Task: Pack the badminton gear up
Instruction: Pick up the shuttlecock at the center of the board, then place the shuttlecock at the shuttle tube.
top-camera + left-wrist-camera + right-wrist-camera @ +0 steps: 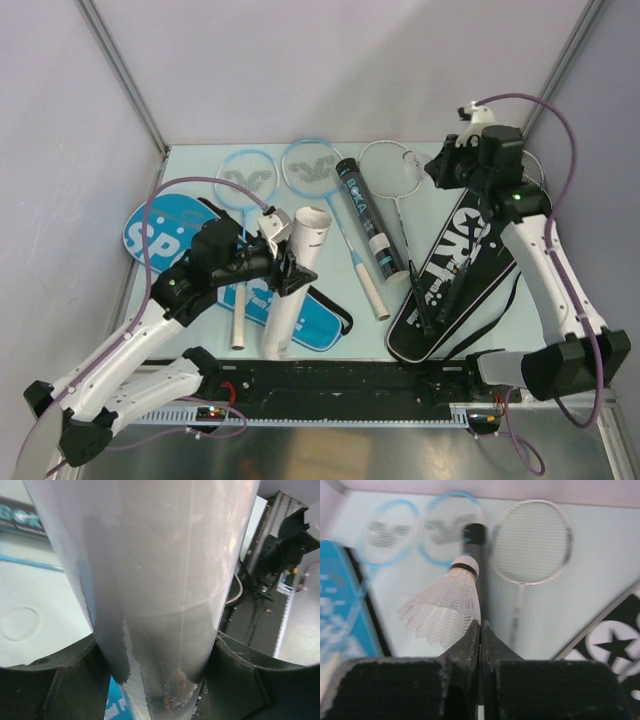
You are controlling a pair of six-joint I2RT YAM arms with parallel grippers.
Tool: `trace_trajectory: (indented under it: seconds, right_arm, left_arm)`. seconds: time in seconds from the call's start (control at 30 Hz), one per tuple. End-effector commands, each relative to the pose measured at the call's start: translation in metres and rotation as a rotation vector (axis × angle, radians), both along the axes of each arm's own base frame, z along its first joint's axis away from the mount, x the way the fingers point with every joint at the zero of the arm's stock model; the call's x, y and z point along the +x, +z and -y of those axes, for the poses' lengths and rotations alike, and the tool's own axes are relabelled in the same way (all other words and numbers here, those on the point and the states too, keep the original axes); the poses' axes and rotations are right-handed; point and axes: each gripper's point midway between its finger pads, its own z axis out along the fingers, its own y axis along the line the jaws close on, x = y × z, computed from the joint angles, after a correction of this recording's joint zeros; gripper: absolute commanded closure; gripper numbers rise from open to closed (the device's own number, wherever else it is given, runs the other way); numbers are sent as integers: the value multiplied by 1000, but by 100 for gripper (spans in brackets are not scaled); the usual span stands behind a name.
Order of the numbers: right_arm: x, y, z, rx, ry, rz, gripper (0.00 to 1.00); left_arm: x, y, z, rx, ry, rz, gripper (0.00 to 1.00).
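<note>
Badminton gear lies spread out unpacked: the black cover (455, 280) at right, the blue cover (160, 235) at left, with 2 blue-framed rackets (245, 178), 1 silver racket (392, 165) and the black tube (365, 215) between them. The left gripper (290, 268) clamps the white tube (305, 240) tilted over the blue cover; its contents are hidden. The right gripper (480, 630), pinched shut on 1 shuttlecock (445, 607) by its feather edge, should probably line the cork up with the tube's raised open end before letting go.

White tube (160, 570) ends cut off top, bottom — 2 blue-framed rackets (387, 532) blurred, blue cover (335, 595) blurred too.
</note>
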Motion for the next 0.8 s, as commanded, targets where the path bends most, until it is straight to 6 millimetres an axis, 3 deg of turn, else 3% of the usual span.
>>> trace_trajectory:
  seconds: [0.0, 0.2, 0.37, 0.57, 0.77]
  right_arm:
    - [-65, 49, -49, 355, 243, -144, 100]
    - [-126, 105, -80, 562, 502, -163, 100]
    - [-169, 130, -92, 673, 687, -188, 100]
    - [-195, 137, -94, 690, 765, -213, 100]
    - [-206, 118, -111, 685, 820, -326, 100]
  left_arm:
    - [20, 65, -13, 5, 58, 324, 40]
    - [54, 80, -34, 154, 189, 504, 42]
    - [79, 66, -50, 363, 257, 616, 42]
    - [82, 53, -47, 492, 234, 688, 43]
    - [74, 53, -36, 505, 180, 727, 44]
